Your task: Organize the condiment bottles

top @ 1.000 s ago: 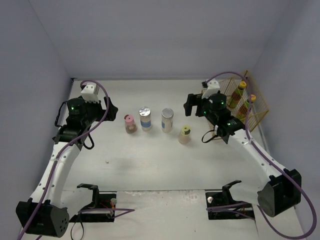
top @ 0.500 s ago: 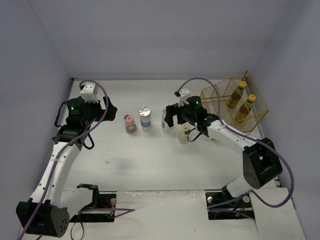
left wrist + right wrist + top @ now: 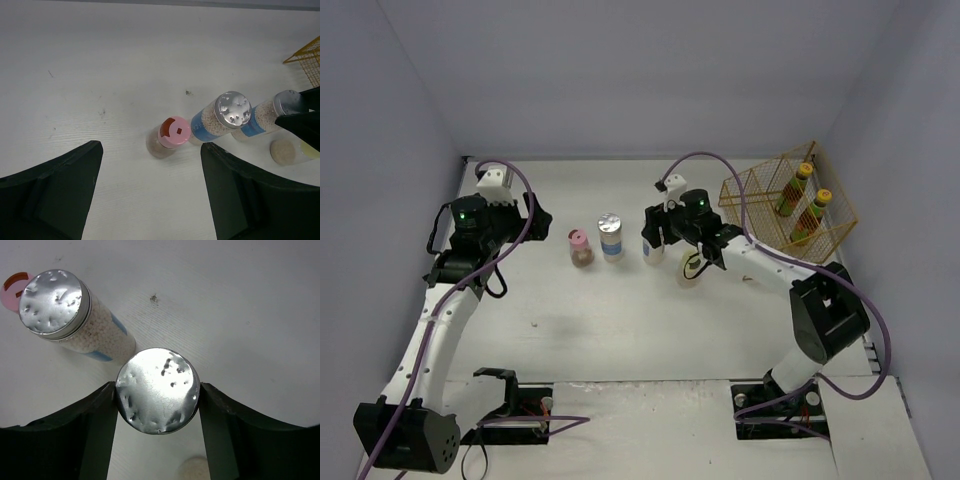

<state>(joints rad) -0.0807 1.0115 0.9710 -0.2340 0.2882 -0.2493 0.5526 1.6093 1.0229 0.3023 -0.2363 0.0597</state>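
- Jar, silver-lidded, blue-labelled: upright on the surface, second from the right in a row of four. It is the item in hand.
- Right gripper: jaws spread wide, one on each side of this jar at lid height. The lid rim meets both in the wrist view, but no firm clamp can be made out.
- Neighbours: the matching silver-lidded jar is just beside it on the left, with the pink-lidded jar beyond. The pale yellow-green-lidded jar stands near on the right.
- Sauce bottles, two, yellow-capped: already in the gold wire basket.
- Left gripper: jaws wide apart, holding nothing, well back from the row.
- Hazards, as judged:
  - A hold this high on a tall, narrow jar may let it tilt or slip off the smooth lid.
  - A jaw closing off-centre could push the jar into its twin and topple both.
  - A low carry could clip the pale-lidded jar or the basket wire.
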